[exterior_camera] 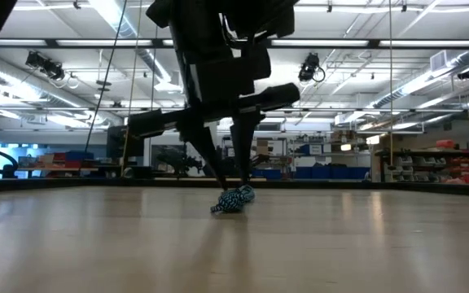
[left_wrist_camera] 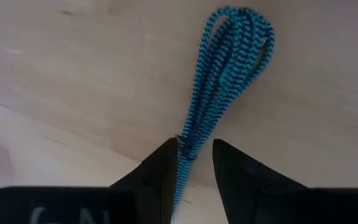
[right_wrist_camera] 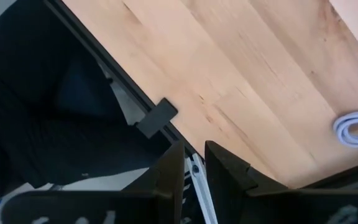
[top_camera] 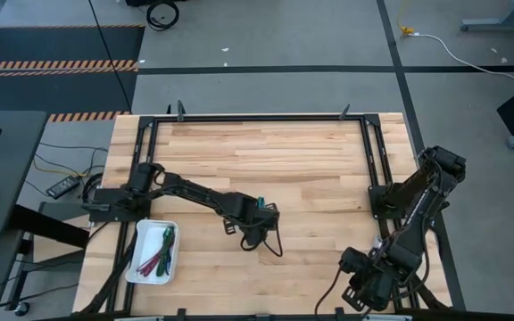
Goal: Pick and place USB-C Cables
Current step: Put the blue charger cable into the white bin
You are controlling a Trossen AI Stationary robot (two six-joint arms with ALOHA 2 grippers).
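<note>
A teal braided USB-C cable (left_wrist_camera: 229,68) lies folded in a bundle on the wooden table, also seen in the low view (exterior_camera: 234,199). My left gripper (left_wrist_camera: 195,163) reaches out over the middle of the table (top_camera: 261,217), pointing down. It is open by a narrow gap, with one end of the bundle between its fingers. A white tray (top_camera: 131,271) near the table's left near corner holds green, red and purple cables (top_camera: 159,251). A pale grey cable (right_wrist_camera: 356,129) lies coiled on the wood. My right gripper (right_wrist_camera: 194,163) waits at the right near corner, open by a slim gap. My left gripper comes from above, pointing down, with its fingers along the teal cable's tail end (left_wrist_camera: 185,152). The strands run close beside the inner side of one finger (left_wrist_camera: 166,165). Whether that finger touches them cannot be told. The bundle lies flat on the table.
A black metal frame (top_camera: 266,117) runs around the work area, with rails down both sides. The right arm (top_camera: 409,209) stands folded along the right rail. Bare wood lies between the tray and the left gripper and across the far half of the table.
</note>
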